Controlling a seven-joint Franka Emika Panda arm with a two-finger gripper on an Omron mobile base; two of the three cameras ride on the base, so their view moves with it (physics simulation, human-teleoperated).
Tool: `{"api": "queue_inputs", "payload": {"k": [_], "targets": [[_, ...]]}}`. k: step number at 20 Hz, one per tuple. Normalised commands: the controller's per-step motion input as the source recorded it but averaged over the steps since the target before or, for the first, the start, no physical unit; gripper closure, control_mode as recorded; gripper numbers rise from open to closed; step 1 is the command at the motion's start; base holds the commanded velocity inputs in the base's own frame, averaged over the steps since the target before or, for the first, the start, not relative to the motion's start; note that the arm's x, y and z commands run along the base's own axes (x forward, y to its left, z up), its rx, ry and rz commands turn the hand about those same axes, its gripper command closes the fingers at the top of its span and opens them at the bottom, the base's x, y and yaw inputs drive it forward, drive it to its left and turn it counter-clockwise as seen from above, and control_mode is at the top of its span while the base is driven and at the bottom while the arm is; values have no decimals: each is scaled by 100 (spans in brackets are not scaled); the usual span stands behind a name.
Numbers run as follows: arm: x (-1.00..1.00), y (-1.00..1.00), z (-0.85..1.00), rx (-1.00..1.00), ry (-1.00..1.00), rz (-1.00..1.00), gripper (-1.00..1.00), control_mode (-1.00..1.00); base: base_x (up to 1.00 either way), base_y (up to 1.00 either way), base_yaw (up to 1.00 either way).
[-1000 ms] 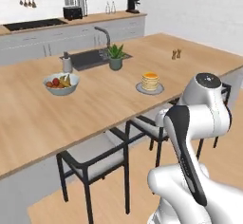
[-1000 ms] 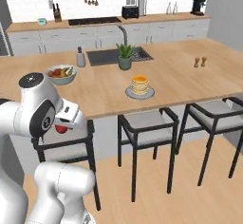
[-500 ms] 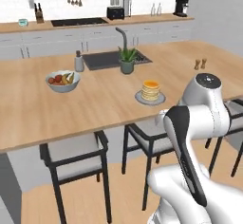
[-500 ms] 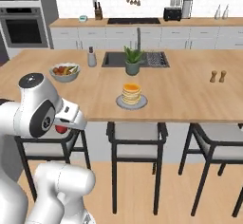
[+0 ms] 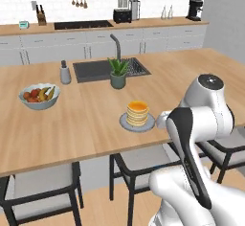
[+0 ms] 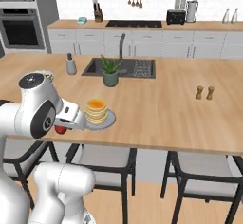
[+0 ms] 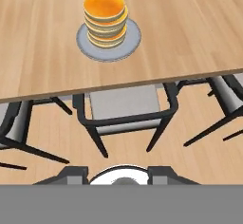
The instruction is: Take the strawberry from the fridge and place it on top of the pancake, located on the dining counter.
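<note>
Near the counter's [image 6: 156, 109] front edge sits the pancake [image 6: 97, 110] stack on its grey plate [image 6: 110, 119], with a chair [image 7: 124, 107] tucked right below. Just left of the plate in the right base view, the gripper [image 6: 60, 129] is closed around the strawberry [image 6: 60, 129], a small red blob under the hand. A fruit bowl [image 5: 39, 96] sits far left.

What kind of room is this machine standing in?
A rendered home kitchen, by the look of it: a wooden dining counter with a built-in sink, a wall oven, and a stack of pancakes on a plate.
</note>
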Motion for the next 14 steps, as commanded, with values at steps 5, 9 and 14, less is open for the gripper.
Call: {"api": "queue_inputs", "payload": {"k": [5,9,14], "targets": [[0,0,0,0,0,0,100,100,63,-2,2],[0,0,0,0,0,0,100,100,46,7,0],[0,0,0,0,0,0,100,100,63,3,5]]}}
